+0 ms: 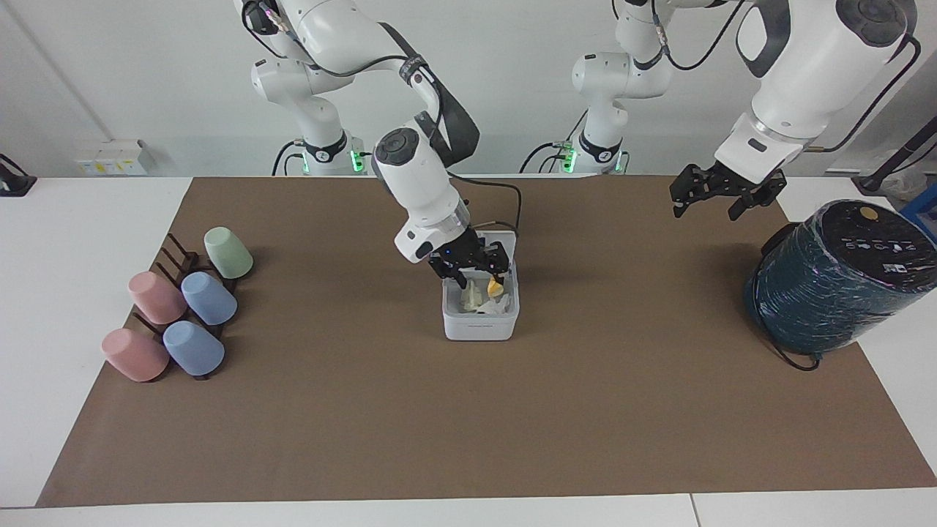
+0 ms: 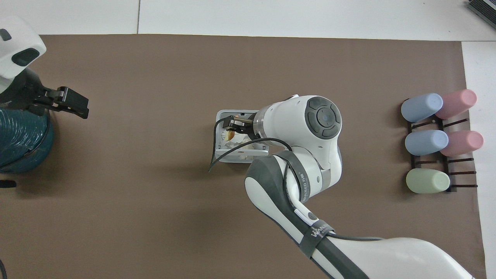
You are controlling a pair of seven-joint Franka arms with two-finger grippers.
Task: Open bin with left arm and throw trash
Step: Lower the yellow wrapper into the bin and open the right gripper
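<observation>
The white bin [image 1: 479,324] stands mid-mat with its lid [image 1: 506,239] up. It also shows in the overhead view [image 2: 218,133]. My right gripper [image 1: 479,272] hangs open just over the bin's opening. The yellow-orange lump [image 1: 495,288] lies inside the bin under one fingertip, and it shows in the overhead view [image 2: 230,135]. White tissue wads [image 1: 474,296] lie in the bin beside it. My left gripper [image 1: 721,197] is open and empty, raised over the mat near the teal cylinder; it is seen in the overhead view [image 2: 71,105] too.
A big dark teal wrapped cylinder [image 1: 834,278] lies at the left arm's end of the table. A dark rack with several pastel cups [image 1: 183,307] sits at the right arm's end. A black cable loops from the right wrist beside the bin.
</observation>
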